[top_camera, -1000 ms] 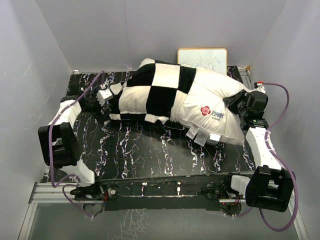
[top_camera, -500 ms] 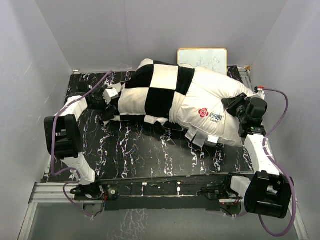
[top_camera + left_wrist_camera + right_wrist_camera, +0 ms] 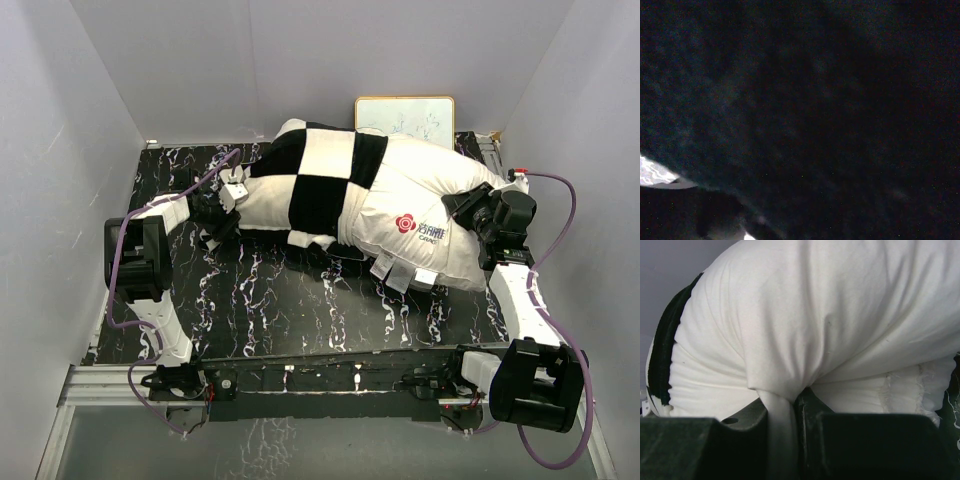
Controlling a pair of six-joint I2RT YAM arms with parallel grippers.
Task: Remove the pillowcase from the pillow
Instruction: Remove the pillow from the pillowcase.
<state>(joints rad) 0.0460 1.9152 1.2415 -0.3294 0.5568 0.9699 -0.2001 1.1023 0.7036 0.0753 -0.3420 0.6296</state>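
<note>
Pillow (image 3: 425, 185): red logo (image 3: 409, 223), lettering unreadable; white tags (image 3: 398, 270) along near edge. Right pincer (image 3: 785, 407) clenches pillow's right end. Left pincer (image 3: 226, 210) at pillowcase (image 3: 310, 180), pillow's left; cannot tell its grip.

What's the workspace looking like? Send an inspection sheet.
Surface: black marbled table, with the pillow lying across its far half.
Job's things: pillowcase covers only the left part of the pillow; the right part, with red logo and white tags, is bare.
Clutter: framed whiteboard at the far edge, behind the pillow.
Claws: left claw at the pillowcase's left end, state cannot be told; right claw shut on a pinch of the pillow.
Cables: purple cables, one looping off each arm; no snag seen.
Surroundings: plain grey walls on three sides.
</note>
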